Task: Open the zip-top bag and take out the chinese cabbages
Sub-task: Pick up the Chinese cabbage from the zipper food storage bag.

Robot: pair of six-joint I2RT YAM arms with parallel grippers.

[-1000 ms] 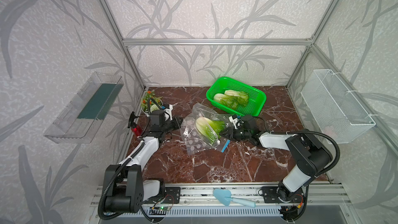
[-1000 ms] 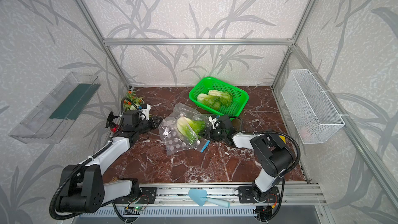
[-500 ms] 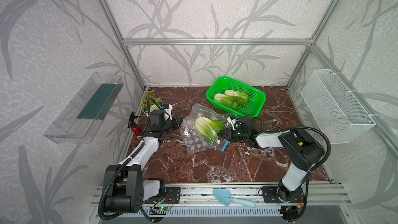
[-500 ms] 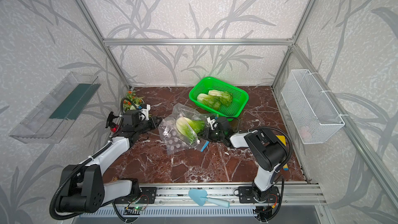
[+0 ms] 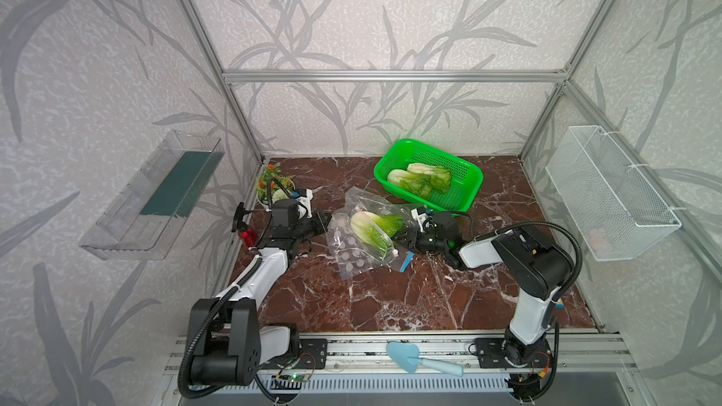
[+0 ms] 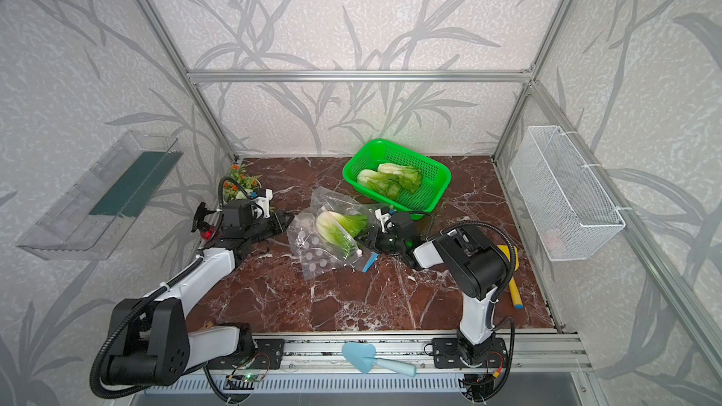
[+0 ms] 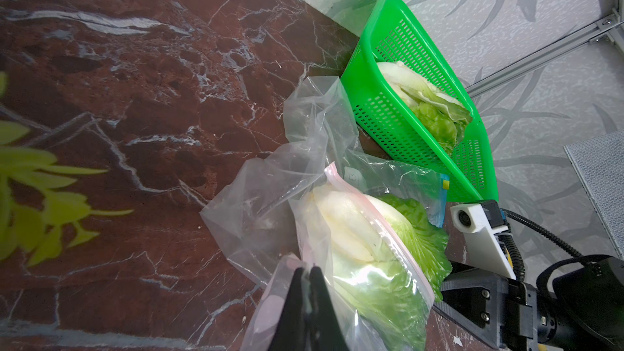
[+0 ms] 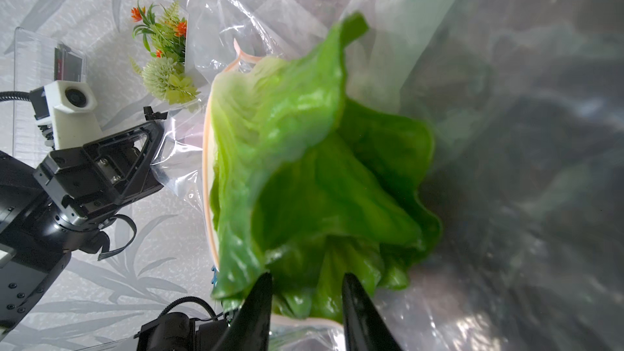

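Wall shelf: a clear plastic shelf (image 5: 152,197) hangs on the left wall, well apart from the work.
Potted flowers: a small pot of flowers (image 5: 271,183) stands in the far-left corner of the marble table (image 5: 390,298), just behind the left arm's wrist.
Left gripper: the left gripper (image 7: 307,270) is clamped tight. The left wrist view shows a fold of the bag's film pinched between its fingers, at the bag's left edge.
Zip-top bag: the zip-top bag (image 5: 351,255) is clear and crumpled. It lies on the table between the two grippers, mouth turned toward the right one.
Cabbage in the bag: the cabbage in the bag (image 5: 371,228) lies on its side — white stem end toward the left gripper, and green leaf tips reaching past the pink zip strip.
Right gripper: the right gripper (image 8: 307,275) is at the bag's mouth, jaws apart on either side of the leafy end. Whether they press on the leaves cannot be told.
Green basket: the green basket (image 5: 467,185) sits near the back wall, just beyond the bag — two cabbages (image 5: 420,179) lie side by side in it.
Front rail: a pale blue trowel (image 5: 406,357) rests on it.
Wire basket: a white wire basket (image 5: 609,197) hangs on the right wall.
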